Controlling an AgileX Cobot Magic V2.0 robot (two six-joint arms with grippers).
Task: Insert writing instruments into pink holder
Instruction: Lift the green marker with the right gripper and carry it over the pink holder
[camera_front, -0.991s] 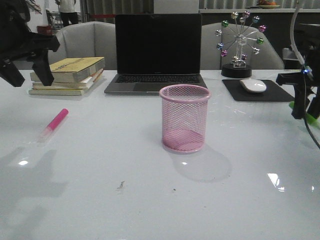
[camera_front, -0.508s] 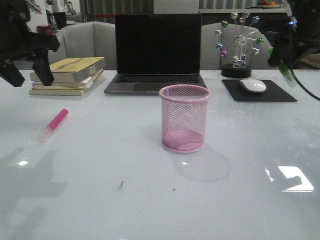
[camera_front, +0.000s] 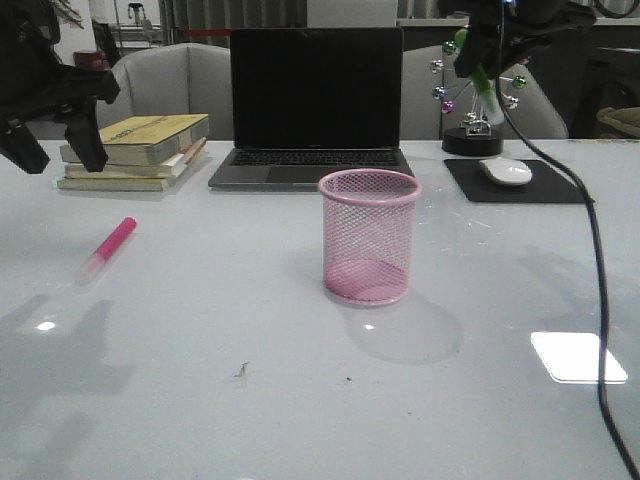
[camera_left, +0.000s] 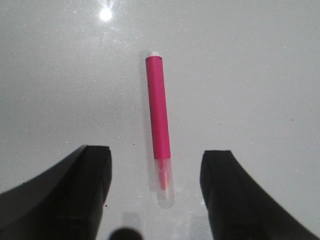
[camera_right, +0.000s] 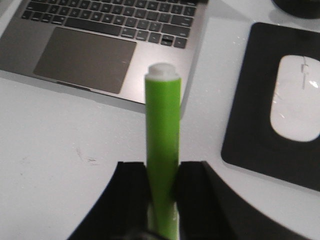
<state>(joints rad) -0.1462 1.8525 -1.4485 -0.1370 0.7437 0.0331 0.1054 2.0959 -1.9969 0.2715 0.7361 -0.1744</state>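
The pink wire-mesh holder (camera_front: 369, 235) stands upright at the table's middle with nothing visible inside. A pink marker (camera_front: 108, 248) with a pale clear end lies flat on the table at the left; it also shows lengthwise in the left wrist view as the pink marker (camera_left: 159, 125). My left gripper (camera_left: 156, 192) hangs open above it, one finger on each side of the clear end, not touching. High at the back right, my right gripper (camera_front: 478, 62) is shut on the green marker (camera_right: 162, 150), which hangs from the jaws to the right of the laptop.
An open laptop (camera_front: 313, 105) stands behind the holder. A stack of books (camera_front: 138, 150) lies at the back left. A white mouse (camera_front: 507, 171) rests on a black pad (camera_front: 515, 182), with a ball ornament (camera_front: 480, 90) behind it. A black cable (camera_front: 596, 260) hangs down the right side.
My right arm has lifted the green marker from low at the table's right edge, up and leftward to high above the back right. The left arm and pink marker have not moved.
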